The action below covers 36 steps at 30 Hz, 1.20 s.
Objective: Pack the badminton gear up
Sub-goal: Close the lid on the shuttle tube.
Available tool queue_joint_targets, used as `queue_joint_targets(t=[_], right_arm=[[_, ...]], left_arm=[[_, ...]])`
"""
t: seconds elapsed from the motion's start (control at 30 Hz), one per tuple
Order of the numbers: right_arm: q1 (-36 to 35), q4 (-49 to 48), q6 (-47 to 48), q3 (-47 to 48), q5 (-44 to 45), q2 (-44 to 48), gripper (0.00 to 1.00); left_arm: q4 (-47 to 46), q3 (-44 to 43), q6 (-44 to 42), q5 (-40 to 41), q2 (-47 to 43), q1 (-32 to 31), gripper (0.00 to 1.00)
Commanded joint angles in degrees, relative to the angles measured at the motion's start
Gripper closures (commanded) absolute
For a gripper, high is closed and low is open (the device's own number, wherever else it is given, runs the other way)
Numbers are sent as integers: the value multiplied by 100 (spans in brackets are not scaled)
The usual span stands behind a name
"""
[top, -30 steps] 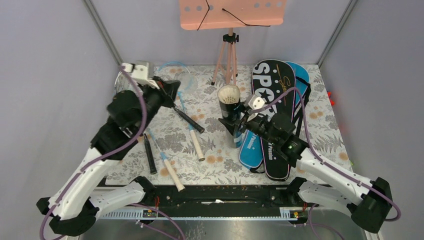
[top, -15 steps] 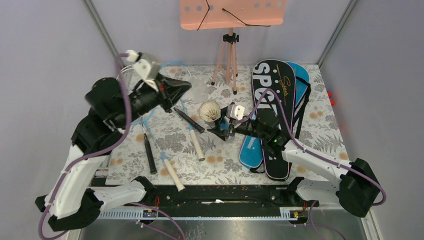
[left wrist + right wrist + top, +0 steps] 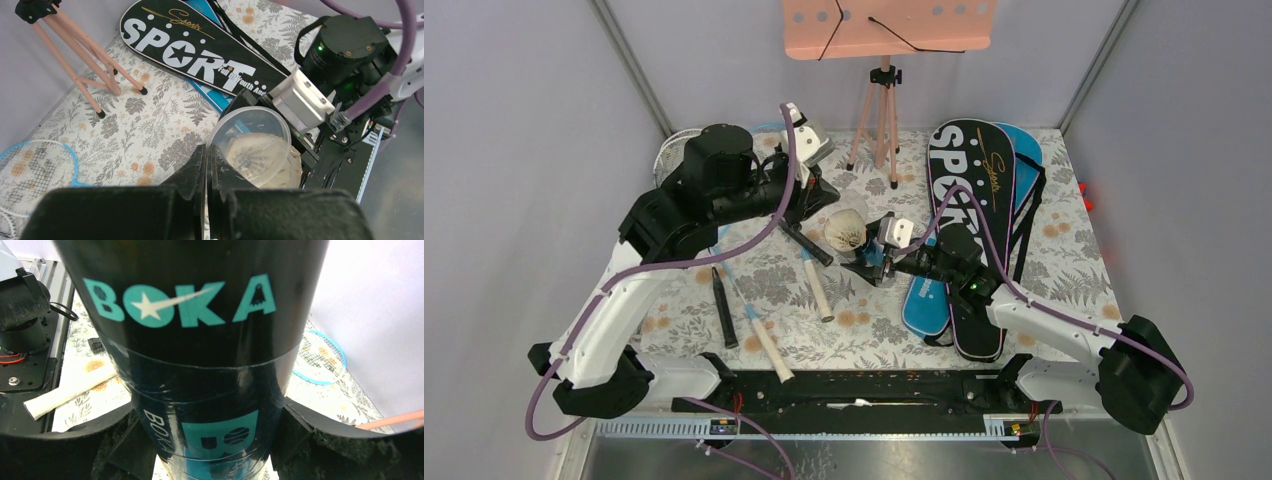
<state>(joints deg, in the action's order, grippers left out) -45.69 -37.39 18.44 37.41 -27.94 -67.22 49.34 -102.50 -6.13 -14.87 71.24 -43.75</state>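
Top external view of the floral-cloth table [image 3: 1064, 270]: the right gripper [image 3: 879, 265], jaws spread wide around its girth, holds a glossy black tube [image 3: 200, 365] with teal BOKA lettering, tipped over toward the left arm. The left gripper [image 3: 206, 150], jaws fully closed, pinches the rim of a clear round plastic cap [image 3: 252, 145] right at the tube's mouth; what look like pale shuttlecock feathers show through it. Four thin rackets [image 3: 817, 288] lie on the cloth to the left of the tube, their white and black grips pointing toward the arm bases. A black SPORT bag [image 3: 969, 170] rests on top of a blue bag [image 3: 1027, 150] to the right, in front of a pink perforated board [image 3: 889, 25] on tripod legs.
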Motion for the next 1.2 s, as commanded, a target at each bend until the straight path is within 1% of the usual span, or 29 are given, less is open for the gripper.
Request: queue_joint_targets(t=[0.0,0.13,0.27,0.37,1.17], right_arm=[[-2,-477,184,19,153,45,56],[-2,-480,165,3,210,51,57],[7,-502,143,2,254,55,57],[8,-485,128,-20,233,106,57],[15,-375,15,-26,101,238,57]], left_arm=[[527,-547,-462,-54,100,-89,100],[666,-668,-525,-203,118,-96,100],[511,-422,-576,-456,-51,-95,100],[433,-250,-626,-312,-123,-100,100],[457,-243,-724,147,153,-238,100]])
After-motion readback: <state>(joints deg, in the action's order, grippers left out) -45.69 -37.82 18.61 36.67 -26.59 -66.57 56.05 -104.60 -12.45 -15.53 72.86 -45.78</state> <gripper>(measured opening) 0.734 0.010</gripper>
